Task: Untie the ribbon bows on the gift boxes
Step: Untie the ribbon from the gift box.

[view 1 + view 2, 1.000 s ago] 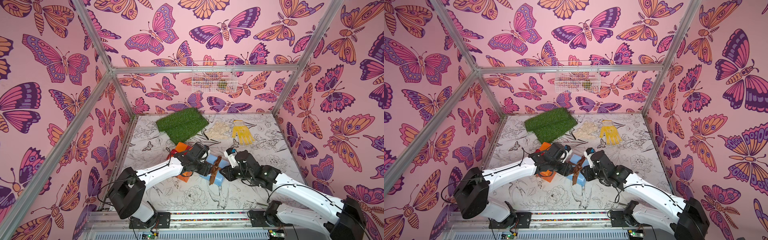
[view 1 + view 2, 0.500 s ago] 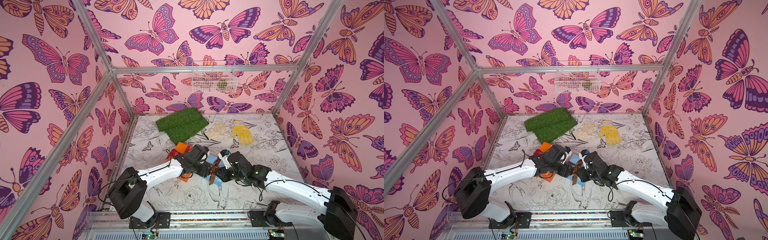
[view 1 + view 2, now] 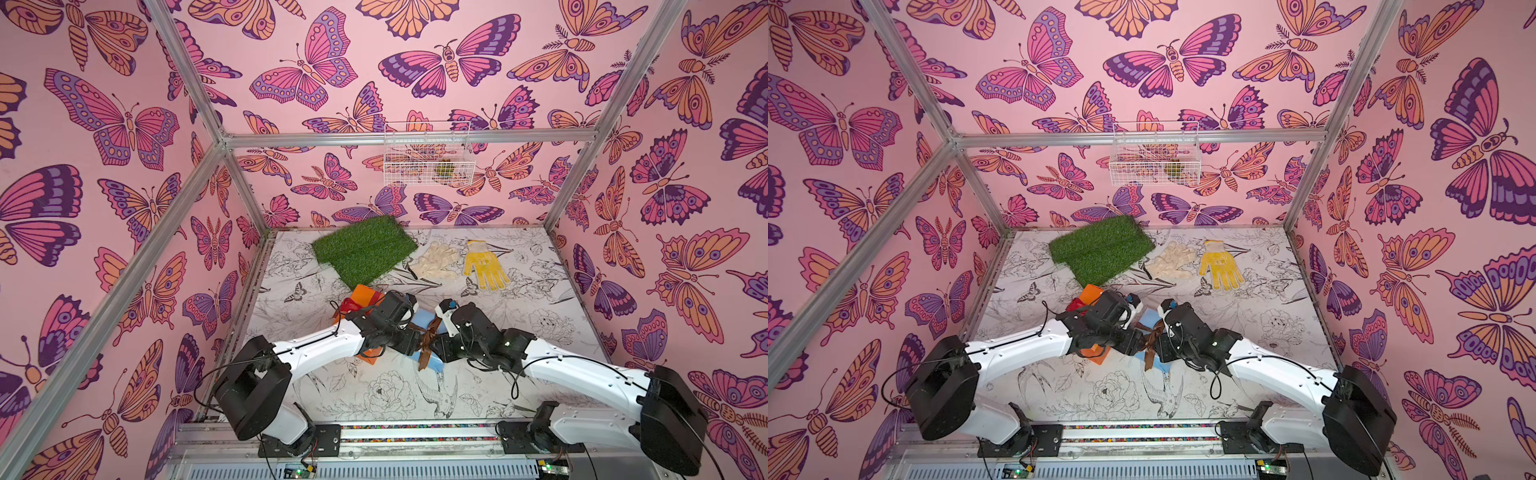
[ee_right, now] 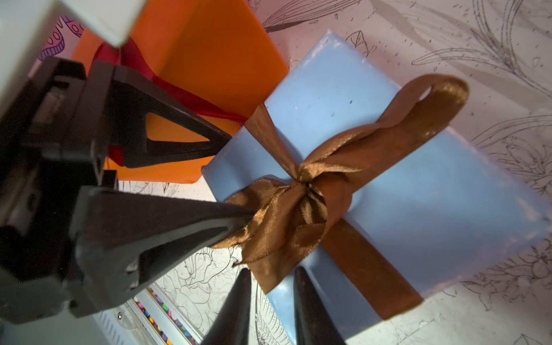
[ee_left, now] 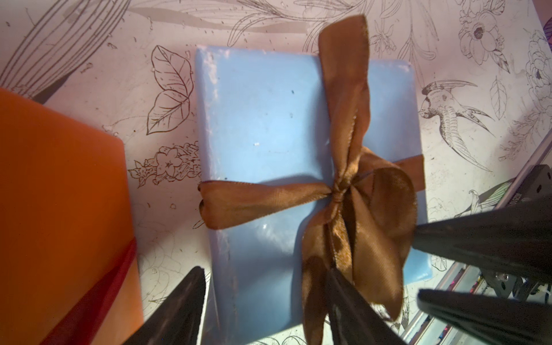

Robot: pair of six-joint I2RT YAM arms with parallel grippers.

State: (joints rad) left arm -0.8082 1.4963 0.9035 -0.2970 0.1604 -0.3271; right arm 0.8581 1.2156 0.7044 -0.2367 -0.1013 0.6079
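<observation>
Just below the middle of the frame in both top views, the two gift boxes lie on the table (image 3: 374, 386), whose cover is printed with line-drawn flowers and birds. The orange box (image 3: 365, 296) is the bigger one, wrapped in matte paper with crisp folds. The light blue box (image 5: 268, 119) lies just to its right, flat and rectangular, its smooth paper scuffed pale along the edges. A corner of each nearly meets.

The brown ribbon (image 5: 346, 98) is a satin band with a bronze sheen and slightly frayed edges. It crosses the blue box and is tied in a bow: a small tight knot, one long flat loop and crumpled tails. The red ribbon (image 4: 191, 97), glossy and narrow, wraps the orange box.

The left gripper (image 5: 265, 270) stands spread wide over the blue box and grasps nothing. One dark, tapered, wedge-shaped finger (image 4: 179, 221) touches the crumpled side of the bow with its tip. The right gripper (image 4: 271, 268) has its slim pointed fingers a narrow gap apart, astride the end of a ribbon tail. Blue paper shows between the tail and one finger, so it is not clamped.

Higher in the frame lies a fuzzy green grass mat (image 3: 365, 249). To its right are a cream knit glove (image 3: 436, 259) and a yellow glove (image 3: 484, 268). A white wire basket (image 3: 428, 166) hangs on the back wall.
</observation>
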